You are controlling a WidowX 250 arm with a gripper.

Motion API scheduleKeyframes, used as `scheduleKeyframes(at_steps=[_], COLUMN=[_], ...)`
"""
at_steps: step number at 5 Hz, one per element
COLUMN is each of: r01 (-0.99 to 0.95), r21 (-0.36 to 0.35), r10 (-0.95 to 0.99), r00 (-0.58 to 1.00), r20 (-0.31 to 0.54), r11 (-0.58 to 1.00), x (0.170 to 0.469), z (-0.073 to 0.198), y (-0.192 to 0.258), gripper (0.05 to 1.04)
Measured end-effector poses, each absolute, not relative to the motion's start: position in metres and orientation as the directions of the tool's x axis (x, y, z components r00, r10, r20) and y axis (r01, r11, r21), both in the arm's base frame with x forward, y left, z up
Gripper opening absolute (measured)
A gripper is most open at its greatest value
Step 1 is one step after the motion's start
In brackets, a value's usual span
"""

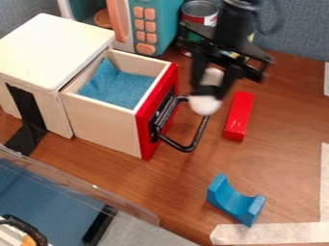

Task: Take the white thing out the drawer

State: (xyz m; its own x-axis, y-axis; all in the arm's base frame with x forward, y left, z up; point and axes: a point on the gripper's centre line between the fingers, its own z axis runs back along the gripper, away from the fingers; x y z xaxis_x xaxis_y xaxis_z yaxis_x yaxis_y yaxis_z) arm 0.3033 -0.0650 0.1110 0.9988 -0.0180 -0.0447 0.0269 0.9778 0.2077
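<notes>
On the wooden table (292,125), we see a red block (239,116) lying flat and, nearer the bottom edge, a blue curved block (235,202) beside pale tape (276,234). At the back, we find a teal toy microwave (164,12) with orange buttons, and a can (200,10) next to it.

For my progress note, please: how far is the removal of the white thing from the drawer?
The drawer is open, and the white object already looks outside, past the red front. The end effector holds it aloft. Probably only setting it down is left.
</notes>
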Motion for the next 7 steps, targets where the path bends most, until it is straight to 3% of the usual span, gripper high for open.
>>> scheduleKeyframes(at_steps=[1,2,3,4,5,6,7], r01=[0.142,0.194,0.24,0.264,0.266,0.274,0.28], r21=[0.246,0.195,0.083,-0.002,-0.076,-0.08,-0.082], r10=[-0.116,-0.17,-0.228,-0.263,-0.266,-0.275,-0.279], r00=[0.986,0.976,0.965,0.963,0.964,0.962,0.96], r20=[-0.117,-0.134,-0.13,-0.065,0.009,0.004,0.028], r11=[0.959,0.961,0.967,0.965,0.961,0.958,0.956], x=[0.302,0.31,0.321,0.328,0.324,0.319,0.298], z=[0.079,0.058,0.034,0.024,0.026,0.023,0.041], y=[-0.104,-0.113,-0.113,-0.108,-0.1,-0.098,-0.084], gripper=[0.46,0.46,0.46,0.46,0.532,0.845,1.011])
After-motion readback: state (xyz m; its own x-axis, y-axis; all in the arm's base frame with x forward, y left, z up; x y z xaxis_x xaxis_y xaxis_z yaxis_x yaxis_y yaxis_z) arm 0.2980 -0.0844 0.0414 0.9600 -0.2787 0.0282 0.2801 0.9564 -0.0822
